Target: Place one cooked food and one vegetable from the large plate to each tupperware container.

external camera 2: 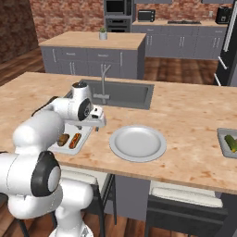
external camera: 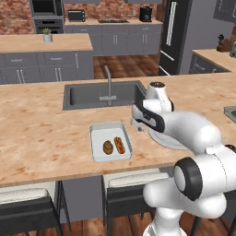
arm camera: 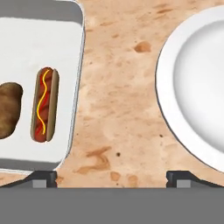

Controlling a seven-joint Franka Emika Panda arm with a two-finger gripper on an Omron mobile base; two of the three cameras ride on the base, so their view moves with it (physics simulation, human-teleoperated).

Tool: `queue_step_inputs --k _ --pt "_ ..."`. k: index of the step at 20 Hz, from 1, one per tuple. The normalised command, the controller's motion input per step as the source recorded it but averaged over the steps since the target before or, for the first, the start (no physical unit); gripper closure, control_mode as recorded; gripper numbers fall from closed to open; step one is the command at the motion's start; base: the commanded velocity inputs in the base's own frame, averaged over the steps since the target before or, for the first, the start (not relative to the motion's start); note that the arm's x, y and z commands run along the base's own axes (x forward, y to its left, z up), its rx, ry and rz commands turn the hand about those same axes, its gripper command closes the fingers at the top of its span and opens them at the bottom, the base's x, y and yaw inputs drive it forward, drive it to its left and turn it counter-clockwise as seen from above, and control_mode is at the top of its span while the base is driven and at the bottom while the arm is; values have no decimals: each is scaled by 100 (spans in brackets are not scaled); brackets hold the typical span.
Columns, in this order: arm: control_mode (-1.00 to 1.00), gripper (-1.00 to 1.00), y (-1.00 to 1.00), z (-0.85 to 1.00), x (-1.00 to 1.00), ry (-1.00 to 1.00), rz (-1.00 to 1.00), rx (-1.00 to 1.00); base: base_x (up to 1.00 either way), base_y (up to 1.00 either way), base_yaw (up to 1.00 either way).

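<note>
The large plate (external camera 2: 137, 142) lies bare on the counter; its rim (arm camera: 165, 87) curves along the right of the hand view. The left tupperware container (external camera: 102, 132) holds a brown potato (external camera: 108, 147) and a hot dog (external camera: 120, 145) with a mustard line. The hand view has that tray (arm camera: 43, 43), the hot dog (arm camera: 44, 105) and the potato (arm camera: 8, 109) at its left. The other container (external camera 2: 223, 139), far right, holds a green vegetable (external camera 2: 231, 142). My gripper (arm camera: 111, 177) hangs open and holds nothing, over the bare counter between the left tray and the plate.
A dark sink basin (external camera: 99, 94) with a faucet (external camera: 108, 83) is set into the counter behind the tray. My forearm hides part of the plate (external camera: 168, 144) in the left base view. Stools stand under the counter's front edge.
</note>
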Motion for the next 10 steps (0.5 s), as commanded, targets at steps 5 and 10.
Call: queue_step_inputs --k 5,10 --pt "-100 -100 -99 9 -46 -13 1 27 0 0 0" --pt "-100 -100 -79 0 -25 -6 0 14 0 0 0"
